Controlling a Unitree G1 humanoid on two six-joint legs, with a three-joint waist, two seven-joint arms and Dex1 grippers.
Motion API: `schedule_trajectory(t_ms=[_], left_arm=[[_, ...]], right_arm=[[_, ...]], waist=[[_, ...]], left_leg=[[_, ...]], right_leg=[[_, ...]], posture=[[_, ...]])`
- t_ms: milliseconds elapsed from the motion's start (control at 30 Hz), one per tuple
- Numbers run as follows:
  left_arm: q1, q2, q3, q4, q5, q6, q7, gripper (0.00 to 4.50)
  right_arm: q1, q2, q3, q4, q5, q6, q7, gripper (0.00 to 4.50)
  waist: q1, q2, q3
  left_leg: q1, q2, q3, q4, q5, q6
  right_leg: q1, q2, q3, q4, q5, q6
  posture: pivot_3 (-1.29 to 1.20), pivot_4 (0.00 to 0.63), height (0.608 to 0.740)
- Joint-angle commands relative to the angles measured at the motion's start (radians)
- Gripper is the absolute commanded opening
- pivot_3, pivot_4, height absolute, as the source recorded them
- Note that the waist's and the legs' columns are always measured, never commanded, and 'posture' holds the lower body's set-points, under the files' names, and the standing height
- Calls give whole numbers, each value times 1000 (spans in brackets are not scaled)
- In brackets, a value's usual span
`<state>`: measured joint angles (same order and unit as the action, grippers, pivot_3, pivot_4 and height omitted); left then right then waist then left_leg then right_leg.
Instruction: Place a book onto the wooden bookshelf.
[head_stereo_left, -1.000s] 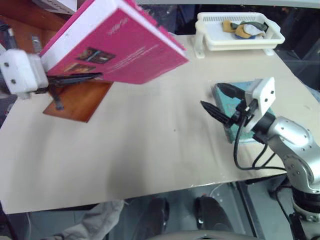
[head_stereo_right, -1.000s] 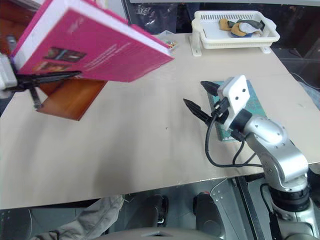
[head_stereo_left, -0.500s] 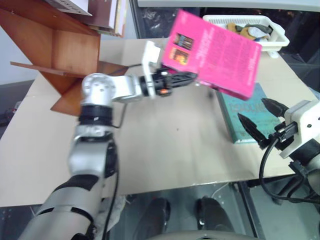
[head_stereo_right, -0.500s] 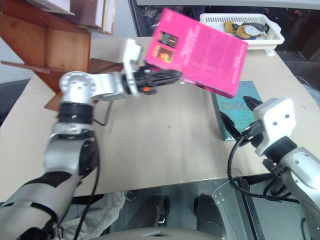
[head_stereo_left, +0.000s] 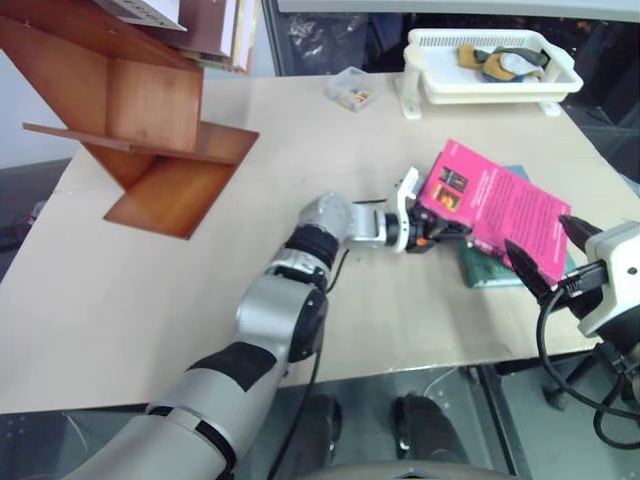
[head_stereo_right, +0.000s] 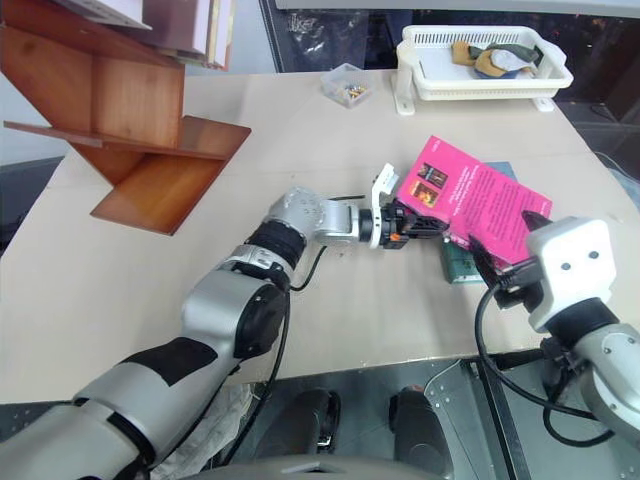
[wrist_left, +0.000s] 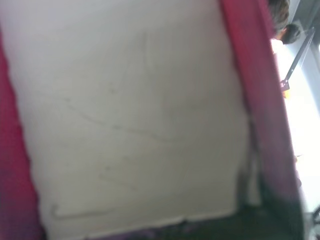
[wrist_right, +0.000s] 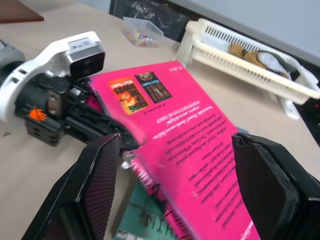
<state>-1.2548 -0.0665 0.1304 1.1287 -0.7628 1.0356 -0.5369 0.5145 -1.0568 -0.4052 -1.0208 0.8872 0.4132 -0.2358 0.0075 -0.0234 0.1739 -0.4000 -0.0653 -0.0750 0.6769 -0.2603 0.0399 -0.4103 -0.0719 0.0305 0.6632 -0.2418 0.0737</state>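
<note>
Swung down from beside the bookshelf (head_stereo_left: 130, 110), the book (head_stereo_left: 497, 208) now tilts far from it, clamped in the left pincer (head_stereo_left: 445, 226), right pincer (head_stereo_left: 552, 255) wide.

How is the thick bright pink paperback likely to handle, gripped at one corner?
The thick bright pink paperback, clamped at a corner by the left pincer, probably sags and twists. Its glossy-looking cover may slip. The tilted far end, over the teal-green book, likely levers downward.

Beige table (head_stereo_left: 200, 290): bookshelf (head_stereo_left: 130, 120), basket (head_stereo_left: 490, 75)
</note>
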Motion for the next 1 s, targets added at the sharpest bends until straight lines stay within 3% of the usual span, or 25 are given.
schedule_trajectory(t_ms=[33, 233, 267, 467, 600, 733, 867, 1000], left_arm=[[-32, 10, 44, 52, 60, -55, -10, 1372], [-57, 8, 134, 106, 89, -66, 7, 4202], [-59, 8, 146, 110, 94, -68, 10, 4434], [-41, -4, 289, 114, 45, -94, 96, 4434], [2, -65, 348, 73, 28, -96, 156, 4434], [32, -132, 399, 22, 13, -208, 221, 4434], [0, -135, 449, 37, -11, -313, 259, 4434], [-7, -124, 451, 48, 5, -348, 250, 4434]], right_arm=[[106, -48, -20, -26, -6, -151, -56, 3624], [212, -114, 52, -26, -65, -288, -135, 3624], [216, -121, 64, -26, -71, -298, -147, 3624], [187, -147, 186, -26, -125, -321, -205, 3624], [189, -153, 275, -26, -169, -350, -249, 3624], [135, -151, 361, -26, -190, -341, -298, 3624], [-46, -36, 433, -26, -166, -224, -376, 3624], [-330, 210, 542, 44, -197, -77, -367, 3624]], waist=[[-1, 0, 0], [6, 0, 0], [6, 0, 0], [6, 0, 0], [7, 0, 0], [6, -1, 1], [4, -1, 0], [6, -1, -1]], left_leg=[[0, 0, 0, 0, 0, 0], [0, 0, 0, 0, 0, 0], [0, 0, 0, 0, 0, 0], [0, 0, 0, 0, 0, 0], [0, 0, 0, 0, 0, 0], [0, 0, 0, 1, 0, 0], [1, 2, 1, 1, 0, 0], [0, 2, 1, 3, 0, 0]], right_leg=[[0, 0, 0, 0, 0, 0], [0, 0, 0, 0, 0, 0], [0, 0, 0, 0, 0, 1], [0, 0, 0, 0, 0, 1], [0, 0, 0, 0, 0, 1], [1, 0, 0, -1, 0, 1], [1, 0, 1, 0, 1, 1], [2, 0, 0, 0, 1, 1]], posture=[[0, 150, 740], [0, 150, 740], [0, 150, 740], [0, 150, 740], [0, 150, 740], [0, 150, 740], [0, 150, 740], [0, 150, 740]])
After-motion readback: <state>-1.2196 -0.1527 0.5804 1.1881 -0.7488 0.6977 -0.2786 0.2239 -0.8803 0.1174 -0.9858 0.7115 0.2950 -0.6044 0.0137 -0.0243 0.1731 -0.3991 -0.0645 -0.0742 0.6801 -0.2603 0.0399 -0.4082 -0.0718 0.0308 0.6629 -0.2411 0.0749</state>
